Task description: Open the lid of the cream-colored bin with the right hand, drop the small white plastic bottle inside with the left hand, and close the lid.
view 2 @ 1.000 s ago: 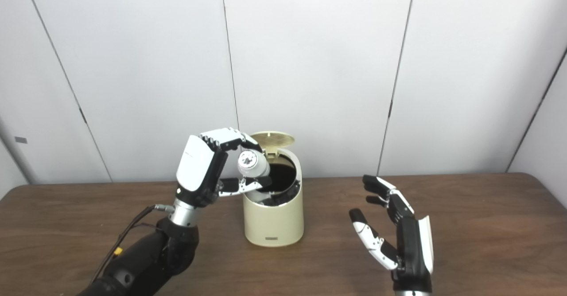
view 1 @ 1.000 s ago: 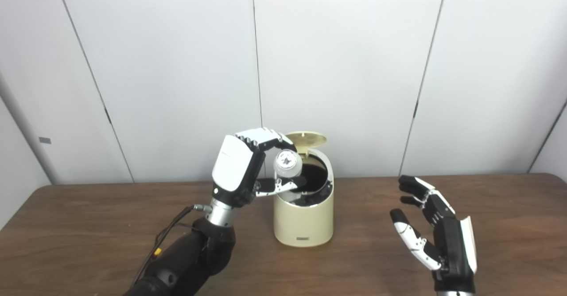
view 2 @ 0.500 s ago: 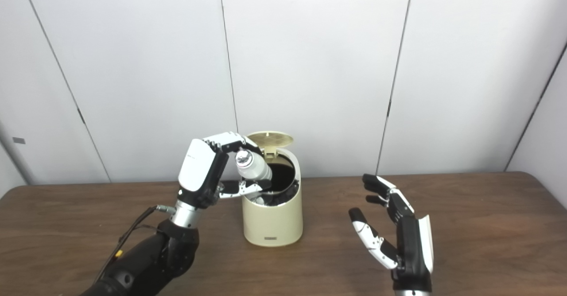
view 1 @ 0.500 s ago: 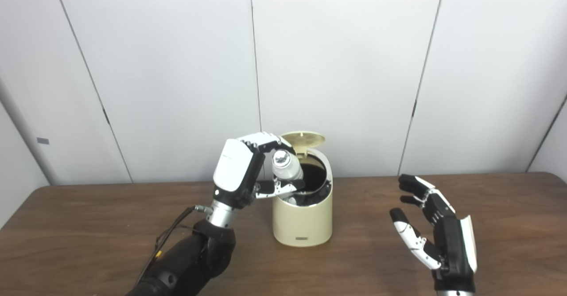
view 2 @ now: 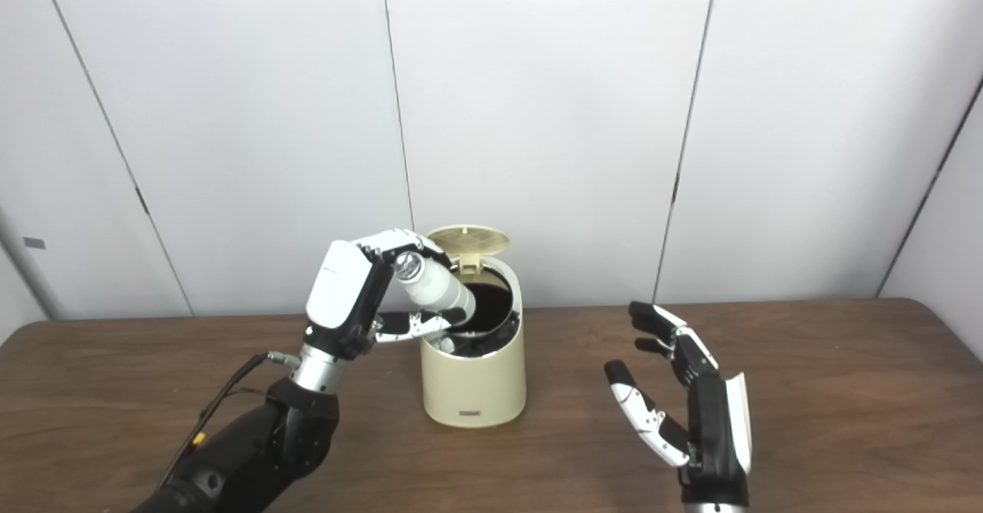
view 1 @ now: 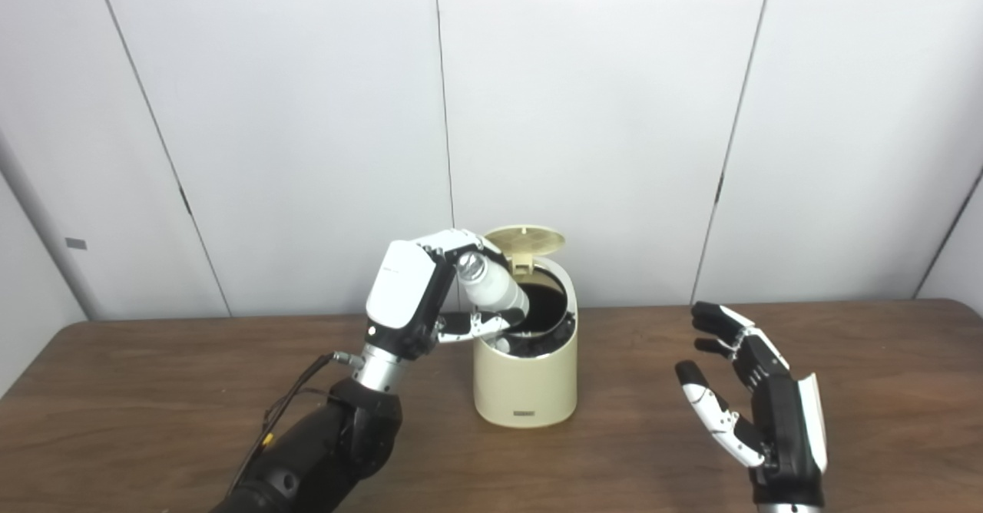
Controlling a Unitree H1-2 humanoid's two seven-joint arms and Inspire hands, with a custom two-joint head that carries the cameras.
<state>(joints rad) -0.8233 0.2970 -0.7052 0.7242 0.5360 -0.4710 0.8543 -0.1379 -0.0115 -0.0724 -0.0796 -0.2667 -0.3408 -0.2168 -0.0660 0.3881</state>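
Cream bin: small, rounded cylinder, upright on brown tabletop, near the back edge, roughly mid-width. Tiny dark label at base front. Lid flipped up at the back on its hinge, round, underside facing fwd/down; dark interior visible.

White bottle: small plastic, tilted w/ cap end up-left, lower end angled down-right over bin's open mouth, at the left rim. Held in left robot hand, not yet inside.
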